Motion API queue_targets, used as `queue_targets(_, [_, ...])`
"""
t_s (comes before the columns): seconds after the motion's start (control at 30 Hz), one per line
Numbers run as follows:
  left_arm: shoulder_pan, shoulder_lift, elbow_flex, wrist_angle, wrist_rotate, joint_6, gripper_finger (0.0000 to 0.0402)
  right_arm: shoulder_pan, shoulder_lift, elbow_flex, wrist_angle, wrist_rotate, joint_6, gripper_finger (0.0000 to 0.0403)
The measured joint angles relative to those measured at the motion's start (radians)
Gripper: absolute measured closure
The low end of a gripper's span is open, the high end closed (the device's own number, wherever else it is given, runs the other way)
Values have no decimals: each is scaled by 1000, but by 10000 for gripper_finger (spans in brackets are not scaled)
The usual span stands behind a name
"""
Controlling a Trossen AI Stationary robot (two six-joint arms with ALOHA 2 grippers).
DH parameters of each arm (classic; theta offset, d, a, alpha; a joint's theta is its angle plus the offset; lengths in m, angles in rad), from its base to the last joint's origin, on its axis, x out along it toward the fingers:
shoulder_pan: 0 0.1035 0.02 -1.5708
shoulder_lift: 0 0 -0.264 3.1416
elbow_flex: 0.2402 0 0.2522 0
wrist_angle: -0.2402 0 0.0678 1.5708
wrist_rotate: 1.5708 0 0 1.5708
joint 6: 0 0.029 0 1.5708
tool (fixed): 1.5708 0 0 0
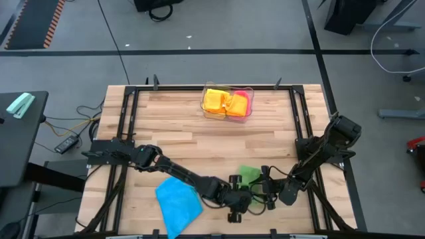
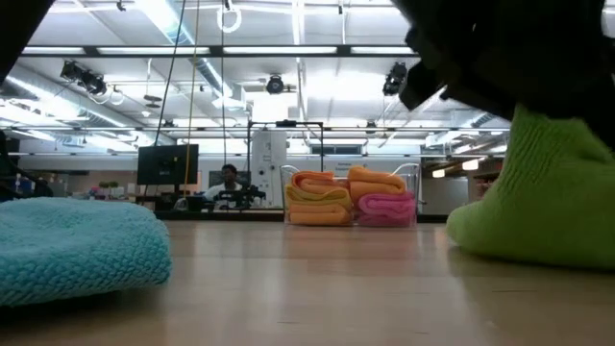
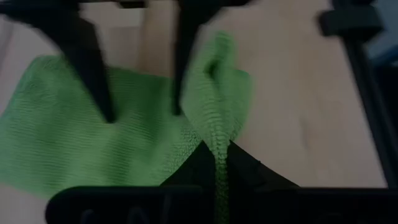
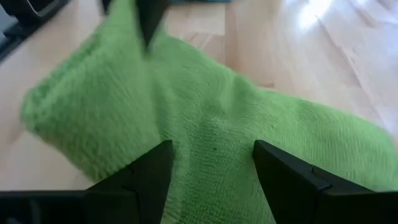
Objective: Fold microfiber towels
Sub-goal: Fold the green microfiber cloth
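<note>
Towels lie across a pale wooden slatted table (image 1: 179, 133). Left of the green one, a soft blue microfiber towel (image 1: 178, 202) lies flat near the front edge. The left gripper (image 1: 240, 199) pinches an edge of the crumpled bright green microfiber towel (image 1: 249, 175), fingers closed on a raised fold. The right gripper (image 1: 271, 192) sits just right of that green towel, its fingers (image 4: 149, 177) spread wide over the cloth. Beyond the green towel, at the far edge, a clear plastic tray (image 1: 228, 115) holds folded yellow, orange and pink towels (image 1: 226, 101).
</note>
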Motion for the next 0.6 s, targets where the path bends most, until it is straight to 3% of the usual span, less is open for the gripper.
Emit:
queue_targets(0.4, [79,0,0,-13,14,-46,368,-1,53,42,-39,-16,6,169])
queue_targets(0.6, [98,14,0,-59,12,-47,382,1,-12,42,-122,-50,48,169])
